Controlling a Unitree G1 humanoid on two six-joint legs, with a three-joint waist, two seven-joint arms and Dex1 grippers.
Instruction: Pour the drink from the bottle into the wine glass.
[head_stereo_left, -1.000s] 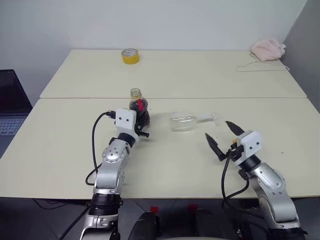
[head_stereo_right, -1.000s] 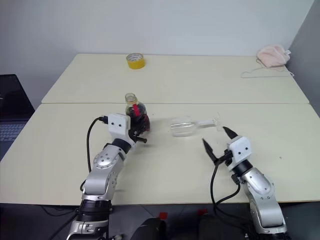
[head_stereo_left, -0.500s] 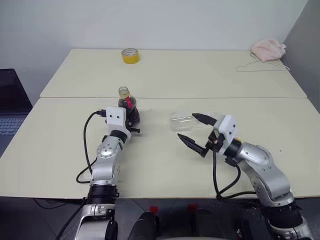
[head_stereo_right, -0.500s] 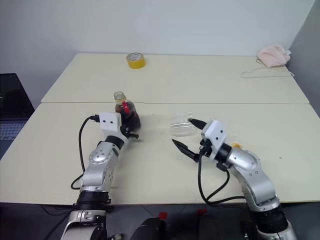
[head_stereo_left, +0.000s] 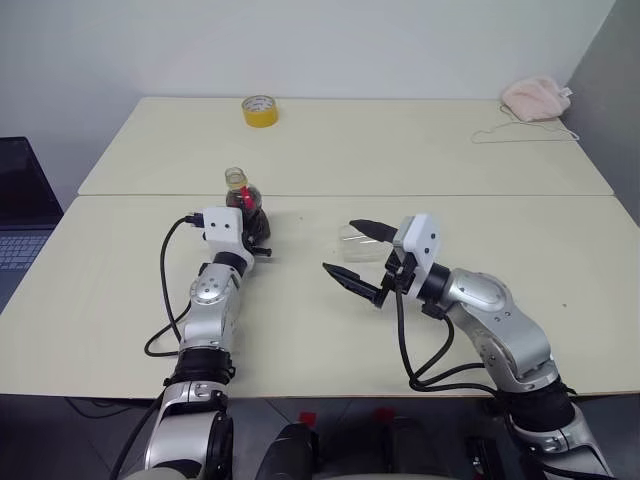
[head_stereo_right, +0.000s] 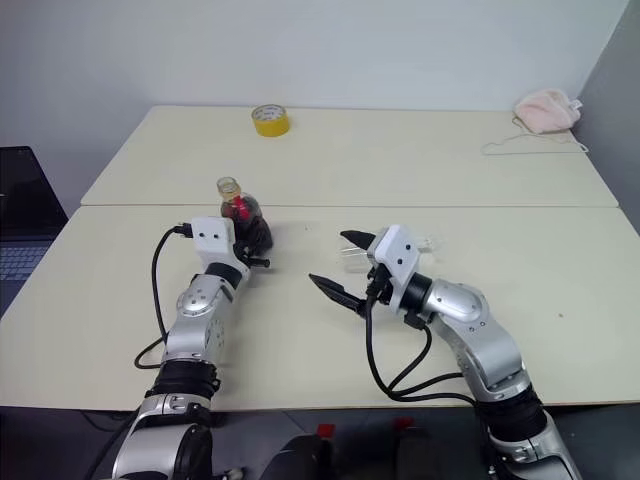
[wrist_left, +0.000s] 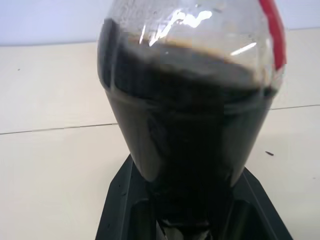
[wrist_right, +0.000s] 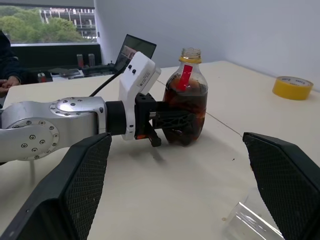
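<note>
Left gripper (wrist_right: 172, 120) pinches the bottle (head_stereo_left: 245, 205) low on its rounded body, jaws pressed against both sides. Carries it farther toward ten o'clock than a second ago, now just short of the seam between the two halves of the worktop (head_stereo_left: 120, 290). Stands upright, neck bare of its cap, red label strip facing the right arm. Shows the drink (wrist_left: 190, 130), dark brown, filling most of the body, with a thin foam line on top.

Right gripper (head_stereo_left: 355, 256) has swung from the four o'clock area of the worktop in toward the middle, jaws spread wide and pointing toward nine o'clock, at the bottle. Holds nothing.

Wine glass (head_stereo_left: 360, 243) lies on its side at the centre of the worktop, same spot as before, now partly hidden behind the upper black finger; bowl toward the bottle. Whether the finger touches it cannot be told.

Yellow tape roll (head_stereo_left: 260, 111) at eleven o'clock and pink cloth (head_stereo_left: 535, 98) at two o'clock, unmoved.
</note>
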